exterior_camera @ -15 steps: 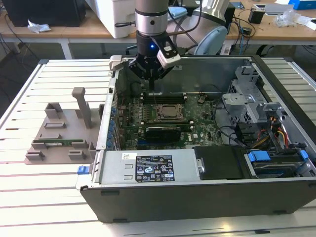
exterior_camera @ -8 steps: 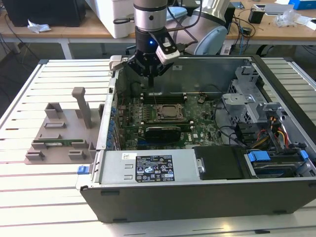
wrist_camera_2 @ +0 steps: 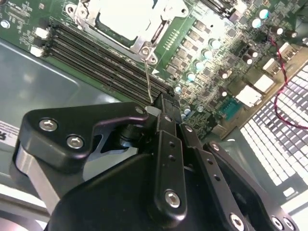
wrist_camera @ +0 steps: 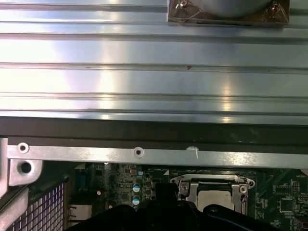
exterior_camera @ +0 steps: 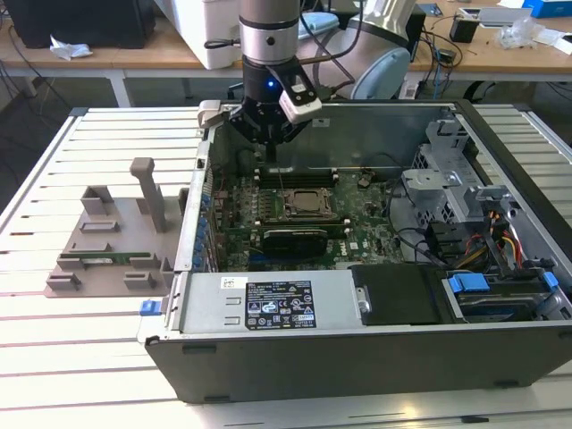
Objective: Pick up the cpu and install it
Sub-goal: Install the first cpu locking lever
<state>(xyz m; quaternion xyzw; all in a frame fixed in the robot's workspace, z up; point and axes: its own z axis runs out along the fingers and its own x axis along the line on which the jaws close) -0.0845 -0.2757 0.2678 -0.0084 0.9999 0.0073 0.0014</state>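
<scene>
The small flat square cpu with its silvery-white metal top (wrist_camera_2: 126, 21) lies inside the black square socket with a metal frame (exterior_camera: 307, 204) on the green motherboard (exterior_camera: 357, 239); it shows there in both wrist views, and in the first wrist view (wrist_camera: 216, 199) the frame sits around it. So the chip appears to be already seated, and the placing step looks done. What seems left is securing it: a thin wire retention lever (wrist_camera_2: 148, 79) stands up from the socket's corner rather than lying flat, which suggests the frame is not yet latched.

The black hand (wrist_camera_2: 162, 103) hovers just above the motherboard beside the dark memory slots (wrist_camera_2: 101, 53), its tip at the free end of that lever. Its fingers are clenched together with no gap between them; whether they pinch the lever itself I cannot tell. In the exterior view the hand (exterior_camera: 268, 143) hangs inside the open grey computer case (exterior_camera: 357, 357), which rests on the slatted white counter (exterior_camera: 54, 357).
</scene>
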